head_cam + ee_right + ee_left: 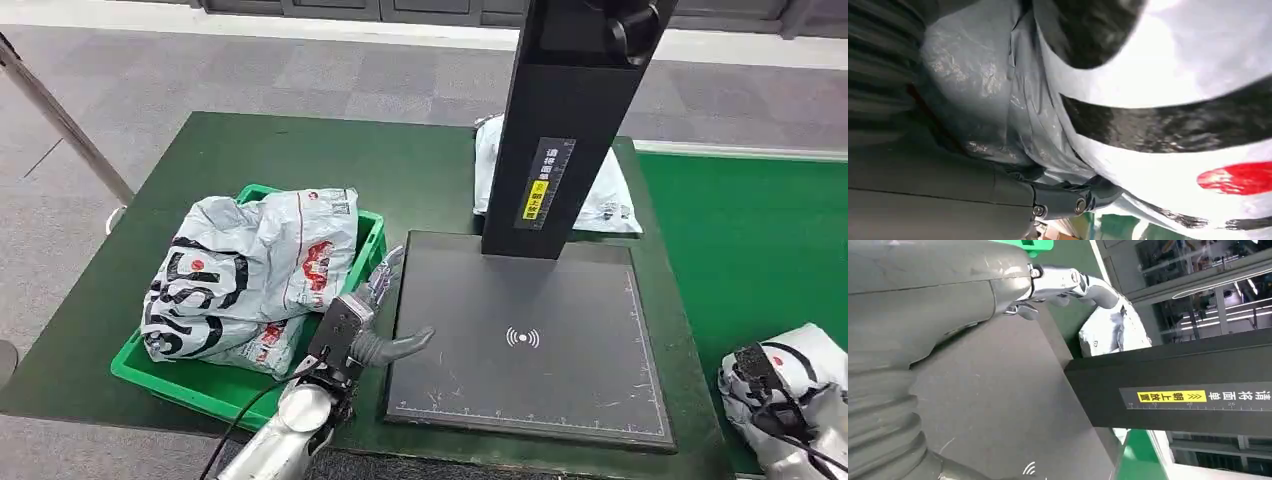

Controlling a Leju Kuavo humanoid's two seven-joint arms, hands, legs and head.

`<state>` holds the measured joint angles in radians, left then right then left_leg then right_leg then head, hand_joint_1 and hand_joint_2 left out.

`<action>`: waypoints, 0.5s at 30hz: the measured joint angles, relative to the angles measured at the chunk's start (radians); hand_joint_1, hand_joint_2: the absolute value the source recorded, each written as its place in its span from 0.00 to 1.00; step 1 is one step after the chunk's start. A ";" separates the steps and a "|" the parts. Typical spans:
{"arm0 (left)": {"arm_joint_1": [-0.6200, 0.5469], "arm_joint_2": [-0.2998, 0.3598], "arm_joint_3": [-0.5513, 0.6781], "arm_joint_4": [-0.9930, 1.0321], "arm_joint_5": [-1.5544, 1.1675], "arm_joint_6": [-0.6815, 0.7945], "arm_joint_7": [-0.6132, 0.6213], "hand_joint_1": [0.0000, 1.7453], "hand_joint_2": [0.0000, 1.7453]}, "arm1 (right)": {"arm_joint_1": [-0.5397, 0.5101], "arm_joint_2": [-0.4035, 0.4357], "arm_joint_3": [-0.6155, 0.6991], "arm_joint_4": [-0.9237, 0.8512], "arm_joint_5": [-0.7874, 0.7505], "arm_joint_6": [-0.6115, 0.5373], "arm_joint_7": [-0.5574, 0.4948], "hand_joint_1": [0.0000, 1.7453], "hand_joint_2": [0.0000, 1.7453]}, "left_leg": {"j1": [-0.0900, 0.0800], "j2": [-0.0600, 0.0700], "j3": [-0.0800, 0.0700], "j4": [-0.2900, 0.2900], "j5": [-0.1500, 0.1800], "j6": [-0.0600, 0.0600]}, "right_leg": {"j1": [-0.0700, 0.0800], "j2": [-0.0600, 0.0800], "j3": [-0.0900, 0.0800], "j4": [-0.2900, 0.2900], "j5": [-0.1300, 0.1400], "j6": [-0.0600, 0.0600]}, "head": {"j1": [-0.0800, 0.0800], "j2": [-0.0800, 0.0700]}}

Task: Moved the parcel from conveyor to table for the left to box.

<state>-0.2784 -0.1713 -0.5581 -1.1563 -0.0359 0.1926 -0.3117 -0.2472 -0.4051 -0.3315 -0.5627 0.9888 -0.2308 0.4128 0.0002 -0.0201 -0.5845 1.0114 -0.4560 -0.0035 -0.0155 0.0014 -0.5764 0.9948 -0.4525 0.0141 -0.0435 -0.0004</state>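
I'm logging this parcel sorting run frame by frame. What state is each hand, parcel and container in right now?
left hand: open, holding nothing, fingers over the scanner plate's edge.
right hand: open against a parcel on the conveyor.
parcel at the right hand: crumpled, still at the conveyor.
green crate: full, heaped with parcels.
far parcel: lying flat behind the scanner post.

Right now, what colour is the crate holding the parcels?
Green crate, clearest in the head view.

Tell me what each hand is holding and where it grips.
The right hand rests open against a white parcel over the green conveyor, not gripping it yet. The left hand holds nothing, resting by the scanner plate.
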 measured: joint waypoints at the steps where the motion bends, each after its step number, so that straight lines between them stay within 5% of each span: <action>1: 0.000 0.000 0.000 0.000 0.000 0.000 0.000 0.00 1.00 | 0.000 0.000 0.000 0.000 0.000 0.000 0.000 0.00 1.00 | 0.000 0.000 0.000 0.000 0.000 0.000 | 0.000 0.000 0.000 0.000 0.000 0.000 | 0.000 0.000; 11: 0.000 0.000 0.000 0.000 -0.001 0.000 0.000 0.00 1.00 | 0.001 0.000 0.000 0.000 0.000 0.000 0.000 0.00 1.00 | 0.000 -0.001 0.000 0.000 0.000 0.001 | 0.000 -0.001 0.001 -0.001 0.001 0.001 | 0.000 0.000; 12: 0.000 0.000 0.000 0.000 -0.001 0.000 0.000 0.00 1.00 | 0.001 0.000 0.000 0.000 0.000 0.000 0.000 1.00 1.00 | 0.000 -0.001 0.000 0.001 0.000 0.001 | 0.000 -0.001 0.001 -0.001 0.000 0.001 | 0.000 0.000; 15: 0.000 0.000 0.000 0.000 -0.002 0.003 0.000 0.00 1.00 | 0.000 0.000 -0.001 0.000 -0.023 0.023 -0.024 1.00 1.00 | 0.000 -0.001 0.000 0.001 -0.001 0.002 | 0.000 -0.002 0.003 -0.001 0.000 0.002 | 0.000 0.000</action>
<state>-0.2784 -0.1713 -0.5581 -1.1566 -0.0374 0.1957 -0.3117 -0.2468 -0.4047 -0.3323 -0.5631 0.9661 -0.2074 0.3890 0.0002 -0.0215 -0.5846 1.0122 -0.4567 -0.0014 -0.0154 -0.0001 -0.5737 0.9937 -0.4524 0.0159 -0.0435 -0.0004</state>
